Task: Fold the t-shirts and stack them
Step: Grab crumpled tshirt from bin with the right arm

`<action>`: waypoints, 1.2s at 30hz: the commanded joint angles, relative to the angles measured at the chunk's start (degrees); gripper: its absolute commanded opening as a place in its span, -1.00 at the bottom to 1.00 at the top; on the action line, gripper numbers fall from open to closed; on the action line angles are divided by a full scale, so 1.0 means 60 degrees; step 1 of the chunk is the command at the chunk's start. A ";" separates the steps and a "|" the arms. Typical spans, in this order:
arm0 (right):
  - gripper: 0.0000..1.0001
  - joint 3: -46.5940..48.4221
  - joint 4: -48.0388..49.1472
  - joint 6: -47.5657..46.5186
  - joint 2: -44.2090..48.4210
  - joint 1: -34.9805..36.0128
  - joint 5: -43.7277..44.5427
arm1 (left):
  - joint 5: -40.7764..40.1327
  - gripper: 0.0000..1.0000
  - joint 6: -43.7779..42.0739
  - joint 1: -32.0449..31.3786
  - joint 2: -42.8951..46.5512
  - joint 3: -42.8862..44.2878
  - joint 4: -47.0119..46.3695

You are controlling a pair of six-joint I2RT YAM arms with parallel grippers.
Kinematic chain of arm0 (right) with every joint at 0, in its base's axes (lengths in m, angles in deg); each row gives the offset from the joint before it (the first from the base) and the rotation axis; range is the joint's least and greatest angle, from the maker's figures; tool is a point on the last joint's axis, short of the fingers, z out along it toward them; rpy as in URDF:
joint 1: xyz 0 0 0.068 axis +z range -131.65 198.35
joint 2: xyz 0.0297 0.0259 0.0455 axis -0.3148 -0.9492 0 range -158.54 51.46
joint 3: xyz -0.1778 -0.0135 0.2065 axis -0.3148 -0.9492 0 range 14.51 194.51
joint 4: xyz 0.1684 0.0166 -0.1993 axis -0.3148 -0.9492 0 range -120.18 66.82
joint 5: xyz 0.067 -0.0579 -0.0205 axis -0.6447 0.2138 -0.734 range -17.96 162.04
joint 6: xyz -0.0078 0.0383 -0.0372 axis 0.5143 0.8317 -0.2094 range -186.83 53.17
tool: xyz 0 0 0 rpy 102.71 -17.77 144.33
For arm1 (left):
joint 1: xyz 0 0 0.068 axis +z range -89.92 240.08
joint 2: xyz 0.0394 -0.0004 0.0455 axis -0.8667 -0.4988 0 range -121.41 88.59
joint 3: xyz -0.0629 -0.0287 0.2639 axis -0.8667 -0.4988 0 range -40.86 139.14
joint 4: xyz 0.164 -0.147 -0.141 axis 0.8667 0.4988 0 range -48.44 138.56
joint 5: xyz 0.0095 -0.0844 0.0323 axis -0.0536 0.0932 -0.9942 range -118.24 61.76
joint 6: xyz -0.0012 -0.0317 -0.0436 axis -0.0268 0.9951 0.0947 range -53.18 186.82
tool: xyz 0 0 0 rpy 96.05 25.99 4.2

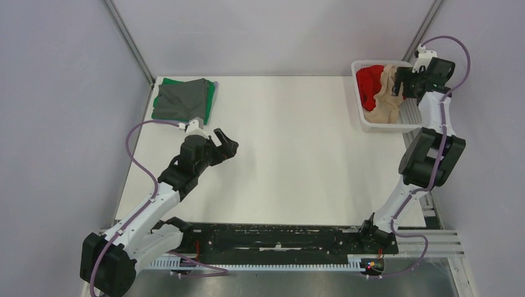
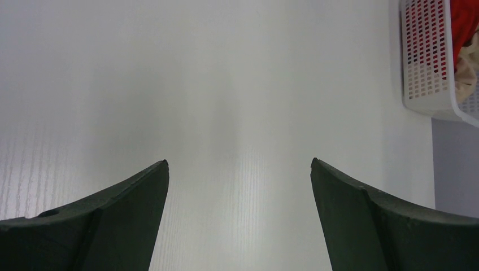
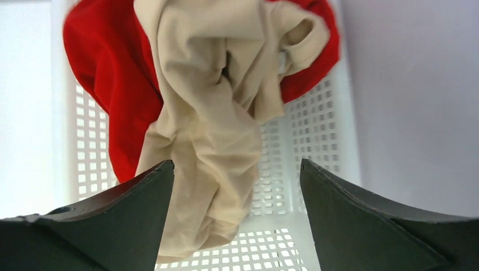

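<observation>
A crumpled beige t-shirt (image 3: 214, 113) lies over a bright red t-shirt (image 3: 107, 68) inside the white lattice basket (image 3: 316, 130); both also show in the top view, the beige one (image 1: 385, 99) and the red one (image 1: 370, 80). My right gripper (image 3: 237, 166) is open and hovers over the basket, the beige cloth between and below its jaws, nothing held. A folded dark grey t-shirt (image 1: 181, 99) lies on a green one (image 1: 211, 96) at the table's far left. My left gripper (image 2: 239, 164) is open and empty over bare table. A lavender shirt just shows beneath the green one.
The basket (image 1: 365, 120) stands at the table's far right corner and shows at the upper right of the left wrist view (image 2: 429, 62). Grey walls close in on both sides. A black rail (image 1: 272, 238) runs along the near edge.
</observation>
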 commanded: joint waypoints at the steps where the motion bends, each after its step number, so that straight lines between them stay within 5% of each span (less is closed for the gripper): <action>1: 0.63 0.0920 -0.1031 -0.0569 -0.1142 0.0025 -0.1276 | 0.0089 0.99 -0.0389 -0.0013 0.0150 -0.0134 -0.0513; 16: 0.22 0.0778 -0.0623 -0.0615 -0.2240 0.0020 -0.0026 | -0.0025 0.99 -0.0332 -0.0013 -0.0205 -0.0050 -0.0487; 25: -1.00 0.0701 -0.0077 0.0040 -0.1696 0.0025 -0.0486 | -0.0087 0.99 -0.0341 -0.0015 -0.0035 -0.0022 -0.0369; 36: -1.00 -0.1339 0.3021 0.1110 0.2451 0.0053 0.0978 | -0.0380 0.99 -0.0361 -0.0013 0.0603 -0.0135 -0.0124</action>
